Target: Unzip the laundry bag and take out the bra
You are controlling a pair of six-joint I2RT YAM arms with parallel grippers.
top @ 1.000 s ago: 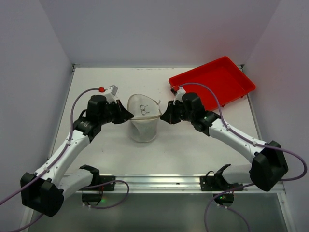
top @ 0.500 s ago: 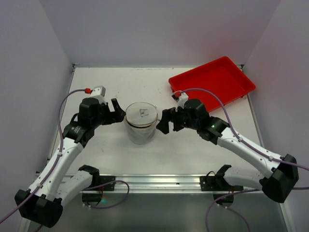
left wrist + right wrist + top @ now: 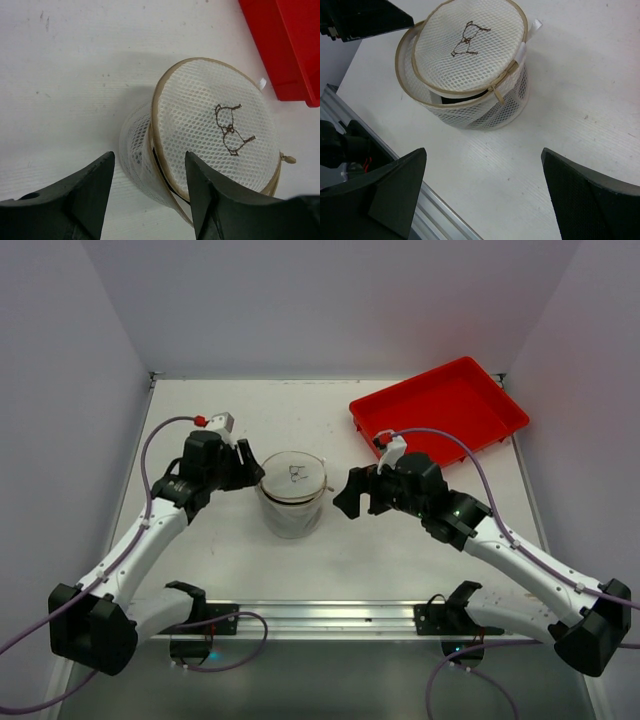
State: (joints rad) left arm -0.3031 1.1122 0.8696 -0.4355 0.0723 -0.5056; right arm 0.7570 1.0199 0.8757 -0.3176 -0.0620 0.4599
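The white table [image 3: 220, 560] carried everything. The red tray [image 3: 440, 405] lay at its far right corner, well apart from the bag. The laundry bag [image 3: 292, 495] stood upright near the middle of the table, between the two claws, with its marked round end facing up.

The left gripper [image 3: 250, 472] hung just beside the bag's left side. Its fingers were spread and held nothing, and the left wrist view showed the bag's near wall past the gap between them. The right gripper [image 3: 352, 495] sat near the bag's right side without touching it, its fingers spread wide and empty.

The top ring sat slightly askew on the mesh wall, and a dark gap [image 3: 455, 101] showed under its near edge. The dark mark [image 3: 466, 37] was a thin stitched outline on the top. The small tan zip pull [image 3: 496, 93] hung at the rim on the right arm's side.
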